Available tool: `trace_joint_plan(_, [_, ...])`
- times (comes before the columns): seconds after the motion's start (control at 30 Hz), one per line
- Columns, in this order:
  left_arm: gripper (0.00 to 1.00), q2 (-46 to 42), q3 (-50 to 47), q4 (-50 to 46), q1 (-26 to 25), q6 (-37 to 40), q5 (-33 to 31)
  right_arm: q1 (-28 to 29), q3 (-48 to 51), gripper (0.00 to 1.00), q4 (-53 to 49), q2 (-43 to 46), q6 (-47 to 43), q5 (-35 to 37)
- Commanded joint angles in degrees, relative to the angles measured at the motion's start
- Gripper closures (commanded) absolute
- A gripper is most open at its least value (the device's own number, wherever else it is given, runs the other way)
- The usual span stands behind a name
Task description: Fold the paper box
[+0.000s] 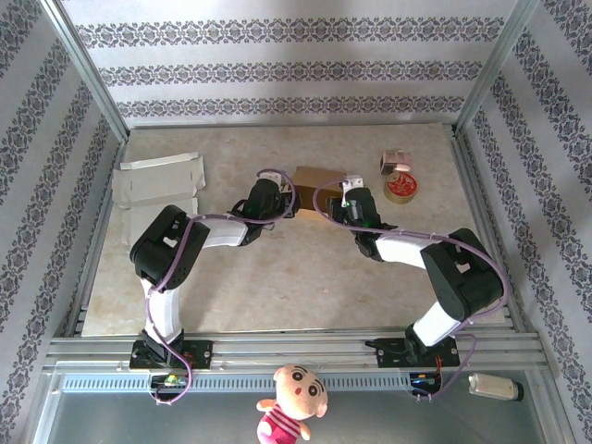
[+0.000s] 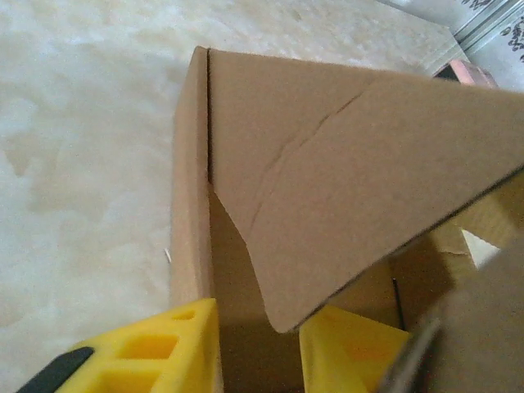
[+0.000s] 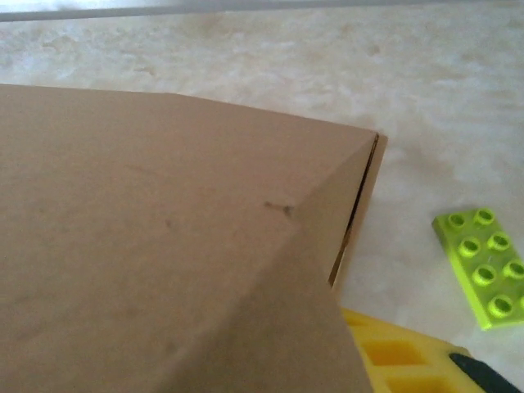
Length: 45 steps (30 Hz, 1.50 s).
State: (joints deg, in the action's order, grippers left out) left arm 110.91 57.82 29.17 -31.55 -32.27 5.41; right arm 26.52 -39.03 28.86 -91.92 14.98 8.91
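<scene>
The paper box (image 1: pixel 313 182) is brown cardboard, standing mid-table between both grippers. My left gripper (image 1: pixel 280 200) is at its left end and my right gripper (image 1: pixel 351 205) at its right end. In the left wrist view the box (image 2: pixel 344 155) shows a side wall and a creased flap. The flap's rounded corner hangs into the gap between my yellow fingers (image 2: pixel 176 348), which stand apart with nothing clamped. In the right wrist view the box (image 3: pixel 164 229) covers most of the frame. One yellow finger (image 3: pixel 401 354) peeks out beneath its right corner, and the other is hidden.
Flat white unfolded boxes (image 1: pixel 159 183) lie at the back left. A tape roll (image 1: pixel 400 189) and a small pink object (image 1: pixel 396 162) sit right of the box. A green toy brick (image 3: pixel 483 266) lies near my right gripper. A plush doll (image 1: pixel 292 403) sits below the table's front rail.
</scene>
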Motion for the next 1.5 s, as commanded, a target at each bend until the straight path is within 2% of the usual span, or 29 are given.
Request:
trace_joint_plan(0.0, [0.63, -2.29, -2.20, -1.67, -1.31, -1.04, 0.19, 0.63, 2.07, 0.54, -0.24, 3.55, 0.81, -1.16])
trace_joint_plan(0.13, [0.50, -4.31, -3.93, -1.27, -2.02, -1.52, -0.21, 0.82, 4.53, 0.41, -1.01, 7.31, 1.63, -1.93])
trace_joint_plan(0.3, [0.41, -7.87, -6.37, -1.28, -2.63, -1.96, -1.44, 0.64, 8.06, 0.26, -1.74, 13.34, 0.96, -5.90])
trace_joint_plan(0.4, [0.41, -10.95, -8.32, -1.47, -3.39, -2.57, -2.32, 0.46, 9.09, 0.22, -4.60, 18.33, 0.66, -9.60])
trace_joint_plan(0.57, [0.42, -19.07, -12.09, -5.10, -5.79, -3.64, -4.62, 0.55, 11.36, 0.21, -10.11, 30.28, 4.38, -15.38])
trace_joint_plan(0.67, [0.43, -26.92, -12.71, -11.16, -7.34, -4.16, -6.74, 0.57, 10.97, 0.19, -15.07, 38.75, 7.53, -16.23])
trace_joint_plan(0.73, [0.46, -32.02, -10.10, -21.15, -7.56, -4.74, -10.87, -0.03, 8.21, 0.14, -20.28, 43.21, 9.34, -14.75])
trace_joint_plan(0.8, [0.49, -34.43, -5.24, -31.01, -7.07, -3.78, -16.23, -2.08, 4.24, 0.10, -25.97, 44.56, 11.63, -13.44])
trace_joint_plan(0.87, [0.49, -34.59, -1.22, -35.17, -4.87, -1.70, -16.00, -6.95, -1.13, 0.10, -30.21, 41.82, 15.05, -17.24])
trace_joint_plan(0.9, [0.49, -33.61, 0.94, -36.19, -2.97, -1.49, -13.35, -10.34, -4.13, 0.12, -32.49, 38.68, 17.38, -20.96])
trace_joint_plan(1.0, [0.48, -26.64, 9.62, -39.22, 3.99, -3.88, 1.75, -17.21, -13.86, 0.15, -37.40, 28.11, 20.25, -31.48])
trace_joint_plan(1.1, [0.53, -16.13, 21.71, -45.58, 7.17, -5.32, 14.29, -19.44, -21.91, 0.23, -40.52, 16.65, 20.58, -38.15])
trace_joint_plan(1.17, [0.57, -9.98, 28.61, -48.75, 7.86, -6.55, 20.17, -19.59, -25.71, 0.26, -41.82, 10.60, 21.47, -41.16])
trace_joint_plan(1.3, [0.57, -4.22, 31.12, -45.54, 8.24, -10.71, 24.39, -19.36, -26.85, 0.33, -40.77, 3.60, 24.34, -41.53])
trace_joint_plan(1.47, [0.54, -2.02, 27.62, -42.00, 8.57, -13.77, 26.68, -17.71, -25.72, 0.42, -40.28, -1.45, 25.30, -44.84])
